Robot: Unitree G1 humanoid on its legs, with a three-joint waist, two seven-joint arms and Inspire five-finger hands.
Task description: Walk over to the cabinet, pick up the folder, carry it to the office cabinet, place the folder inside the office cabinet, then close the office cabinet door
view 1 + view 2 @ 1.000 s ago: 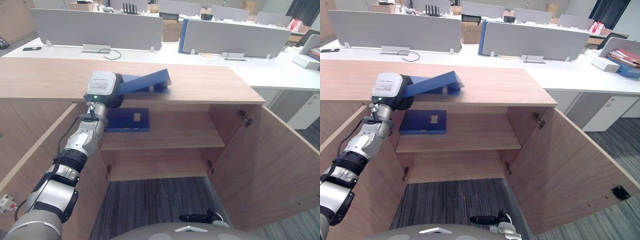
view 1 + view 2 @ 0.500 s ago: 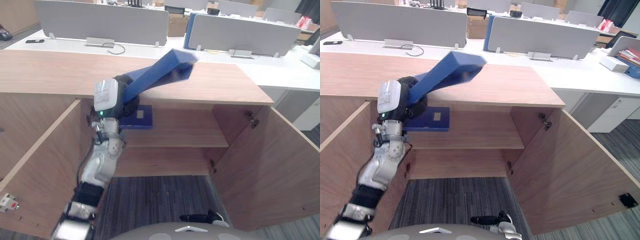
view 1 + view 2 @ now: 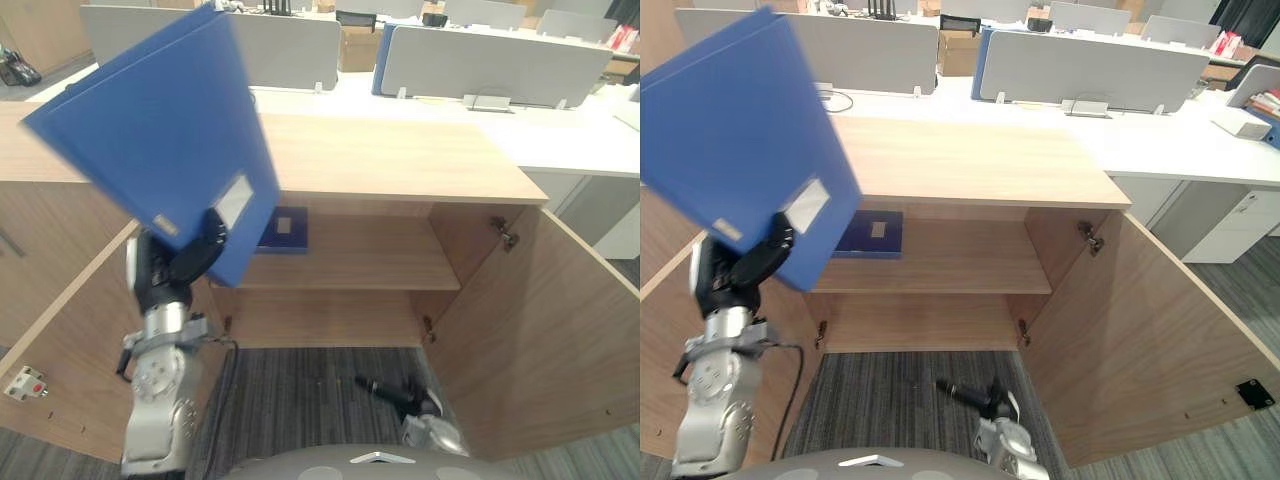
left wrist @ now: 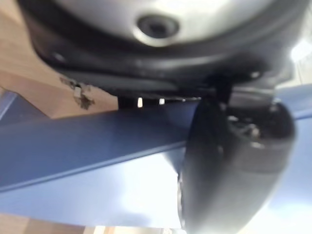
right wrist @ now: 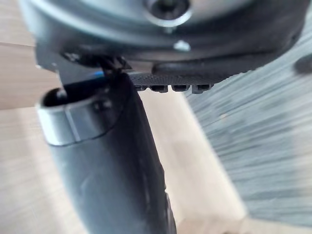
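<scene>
My left hand (image 3: pixel 188 262) grips the blue folder (image 3: pixel 160 130) by its lower corner, tilted up before the open cabinet (image 3: pixel 400 160); my right hand (image 5: pixel 112 161) hangs low.

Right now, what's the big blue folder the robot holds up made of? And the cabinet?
The blue folder in the left hand looks like stiff board with a smooth plastic cover, perhaps: it shows no sag though gripped at one edge, and its surface is even. The office cabinet looks like matte wood-grain laminate board: streaky light-brown pattern, thin flat doors. It could be real wood.
</scene>
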